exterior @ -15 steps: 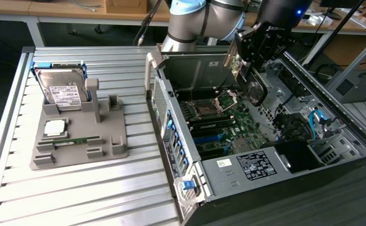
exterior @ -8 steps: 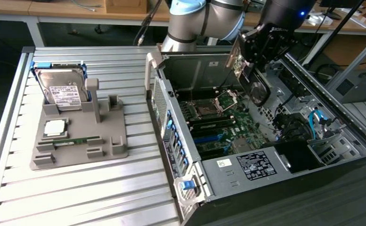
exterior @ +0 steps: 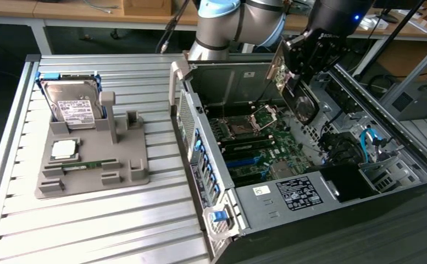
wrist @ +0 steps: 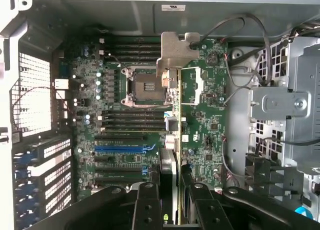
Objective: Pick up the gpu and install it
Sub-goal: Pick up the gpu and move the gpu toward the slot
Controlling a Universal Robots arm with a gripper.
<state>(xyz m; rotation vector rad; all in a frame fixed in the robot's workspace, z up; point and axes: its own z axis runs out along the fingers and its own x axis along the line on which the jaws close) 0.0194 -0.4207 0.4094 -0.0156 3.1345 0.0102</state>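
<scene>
Over the open case [exterior: 221, 77], pincer [wrist: 169, 200] clamps gpu [exterior: 300, 99], its face hidden only from the wrist camera.

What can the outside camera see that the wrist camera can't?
Exterior view: the grey tray on the slatted table, carrying a hard drive, plus the robot arm. Wrist view: a white sticker on the case wall, and the gpu seen along its thin edge. Both: the gripper shut on the gpu, above the motherboard inside the open computer case.
</scene>
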